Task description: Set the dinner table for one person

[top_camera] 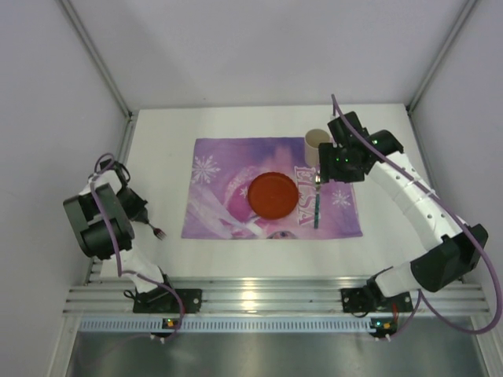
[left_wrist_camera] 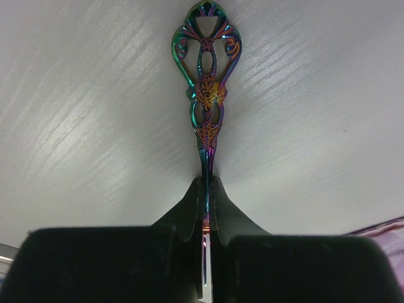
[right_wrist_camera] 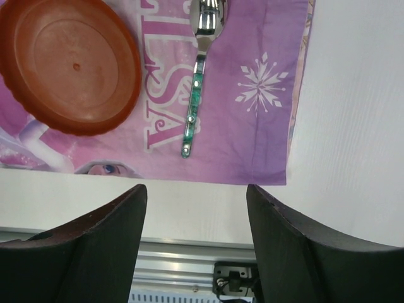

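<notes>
Iridescent fork [left_wrist_camera: 206, 95] pinched in left gripper [left_wrist_camera: 206, 187], arm folded back; right gripper [right_wrist_camera: 196, 190], outstretched over spoon [right_wrist_camera: 196, 82], gapes wide.

Bright even light; soft shadows; glare on aluminium rail [top_camera: 253, 303]; jaws blurred in wrist views.

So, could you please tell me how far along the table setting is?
Done: the plate sits on the placemat, the spoon lies right of it, and the cup stands by the mat's far right corner. In hand: the left claw is shut on the fork, over bare table left of the mat; the right claw is open above the spoon. Left: laying the fork by the plate.
</notes>
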{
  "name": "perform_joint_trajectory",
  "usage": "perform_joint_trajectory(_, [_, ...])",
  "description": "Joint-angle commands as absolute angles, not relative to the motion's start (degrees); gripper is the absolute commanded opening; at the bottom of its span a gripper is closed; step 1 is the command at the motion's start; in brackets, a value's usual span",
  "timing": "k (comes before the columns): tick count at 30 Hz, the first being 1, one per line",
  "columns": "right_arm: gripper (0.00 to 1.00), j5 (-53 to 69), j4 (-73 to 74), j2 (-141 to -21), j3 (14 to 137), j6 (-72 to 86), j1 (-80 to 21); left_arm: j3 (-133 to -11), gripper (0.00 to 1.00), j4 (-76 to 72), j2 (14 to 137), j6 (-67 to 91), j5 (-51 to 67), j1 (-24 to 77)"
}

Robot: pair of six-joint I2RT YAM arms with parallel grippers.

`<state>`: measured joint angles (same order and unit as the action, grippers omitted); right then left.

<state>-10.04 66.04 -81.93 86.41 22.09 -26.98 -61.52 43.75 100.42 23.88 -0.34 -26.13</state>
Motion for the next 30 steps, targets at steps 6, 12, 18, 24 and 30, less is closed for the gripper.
perform_joint_trajectory(6, [0.64,-11.25,65.31,-82.79,92.46,20.22,-27.16,-67.05,0.0,45.87,98.27,23.55,-1.5,-22.95])
perform_joint_trajectory(12, [0.64,-6.78,62.41,-82.0,95.8,17.85,-27.16,-69.17,0.0,41.85,88.08,25.84,14.39,-13.11])
perform_joint_trajectory(18, [0.69,4.45,61.08,-81.21,100.36,17.4,-26.9,-66.71,0.0,33.49,76.22,25.76,29.62,-3.35])
perform_joint_trajectory(24, [0.74,21.59,58.29,-82.35,101.09,27.14,-25.84,-67.05,0.0,30.76,71.19,26.72,31.19,7.28])
perform_joint_trajectory(30, [0.81,38.39,36.67,-83.31,93.17,41.91,-27.42,-72.42,0.0,37.08,72.15,23.29,27.97,20.46])
